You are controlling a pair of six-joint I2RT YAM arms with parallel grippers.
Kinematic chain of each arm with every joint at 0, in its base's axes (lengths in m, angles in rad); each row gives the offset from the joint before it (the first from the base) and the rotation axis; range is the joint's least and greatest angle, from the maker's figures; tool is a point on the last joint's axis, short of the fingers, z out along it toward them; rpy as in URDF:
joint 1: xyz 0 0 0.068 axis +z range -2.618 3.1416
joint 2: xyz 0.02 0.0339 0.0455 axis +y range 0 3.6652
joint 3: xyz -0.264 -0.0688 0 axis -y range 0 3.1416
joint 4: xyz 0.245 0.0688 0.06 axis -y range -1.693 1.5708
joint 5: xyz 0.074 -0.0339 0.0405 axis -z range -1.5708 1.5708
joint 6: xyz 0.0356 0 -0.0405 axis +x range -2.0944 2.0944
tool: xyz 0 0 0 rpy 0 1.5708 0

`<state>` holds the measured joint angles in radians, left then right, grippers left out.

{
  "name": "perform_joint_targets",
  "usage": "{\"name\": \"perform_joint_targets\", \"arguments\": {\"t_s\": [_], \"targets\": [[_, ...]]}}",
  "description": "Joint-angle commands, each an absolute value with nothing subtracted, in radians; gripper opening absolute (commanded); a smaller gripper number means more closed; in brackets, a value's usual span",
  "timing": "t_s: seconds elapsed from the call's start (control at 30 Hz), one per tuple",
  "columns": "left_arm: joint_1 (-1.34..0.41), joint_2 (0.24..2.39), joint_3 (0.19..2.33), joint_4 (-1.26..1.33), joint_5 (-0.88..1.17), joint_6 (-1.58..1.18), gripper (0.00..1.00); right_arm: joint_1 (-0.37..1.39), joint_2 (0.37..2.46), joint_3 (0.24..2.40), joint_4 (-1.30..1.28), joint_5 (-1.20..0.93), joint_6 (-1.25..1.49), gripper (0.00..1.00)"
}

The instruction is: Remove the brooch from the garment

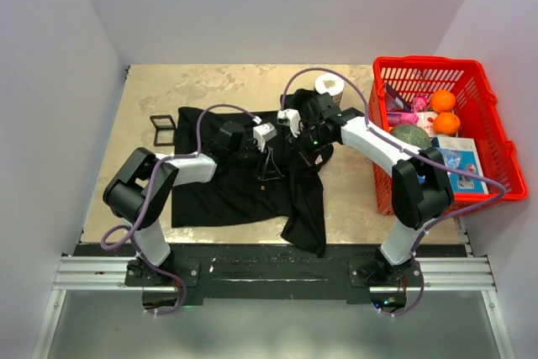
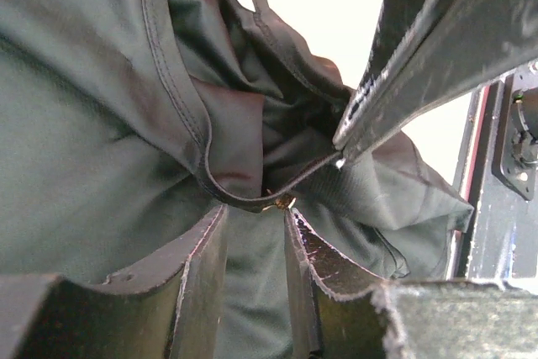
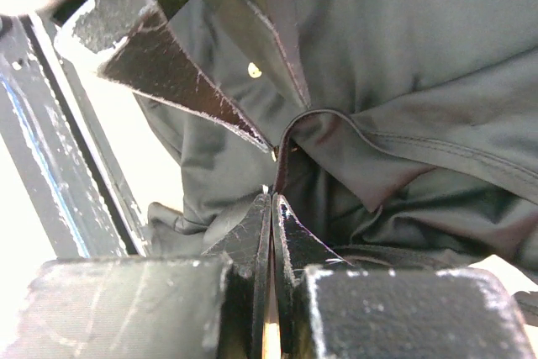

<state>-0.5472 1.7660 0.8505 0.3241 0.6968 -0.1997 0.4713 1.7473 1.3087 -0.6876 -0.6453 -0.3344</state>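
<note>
1. White walls close in a pale marbled desk (image 1: pixel 210 81). From above, a black T-shirt (image 1: pixel 218 195) lies spread over its middle and left, with one part trailing toward the near edge.
2. A black square frame (image 1: pixel 162 129) lies just left of the shirt's far corner, and a white roll (image 1: pixel 329 84) stands at the far side. A red basket (image 1: pixel 429 61) sits on the right and holds two oranges (image 1: pixel 443 100) among other goods.
3. The left arm (image 1: pixel 181 170) and right arm (image 1: pixel 378 145) bend inward and meet over the far middle of the shirt. The brooch may be the tiny golden dot just below the left arm's tip.
4. In the left wrist view, the left pincer (image 2: pixel 255 212) has its jaws apart, with shirt cloth showing in the gap. A hem curves down to the tips, and there the brooch (image 2: pixel 282 202) glints, a tiny golden speck at the mouth of the gap. The right pincer (image 2: pixel 340 155) comes in from the upper right and nips the same hem just beside it.
5. In the right wrist view, the right pincer's jaws are pressed together on a raised fold of the shirt's hem. A finger (image 3: pixel 168 81) of the left pincer slants in from the upper left, its tip near that fold. A pale golden dot (image 3: pixel 255 70) shows on the cloth just beside it; I cannot tell whether this is the brooch.
</note>
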Motion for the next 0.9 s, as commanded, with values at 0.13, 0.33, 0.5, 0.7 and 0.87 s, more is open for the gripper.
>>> {"name": "perform_joint_targets", "arguments": {"t_s": [0.13, 0.33, 0.5, 0.7, 0.87], "targets": [[-0.557, 1.747, 0.796, 0.419, 0.706, -0.186, 0.38, 0.440, 1.755, 1.361, -0.661, -0.715, -0.288, 0.00], [-0.577, 1.816, 0.839, 0.486, 0.745, -0.216, 0.38, 0.436, 1.763, 1.370, -0.653, -0.712, -0.281, 0.00], [-0.592, 1.842, 0.853, 0.523, 0.761, -0.238, 0.36, 0.433, 1.761, 1.370, -0.655, -0.709, -0.279, 0.00], [-0.600, 1.859, 0.861, 0.541, 0.741, -0.245, 0.31, 0.431, 1.761, 1.374, -0.660, -0.709, -0.282, 0.00], [-0.600, 1.870, 0.864, 0.535, 0.695, -0.256, 0.38, 0.425, 1.766, 1.374, -0.661, -0.710, -0.282, 0.00]]}}
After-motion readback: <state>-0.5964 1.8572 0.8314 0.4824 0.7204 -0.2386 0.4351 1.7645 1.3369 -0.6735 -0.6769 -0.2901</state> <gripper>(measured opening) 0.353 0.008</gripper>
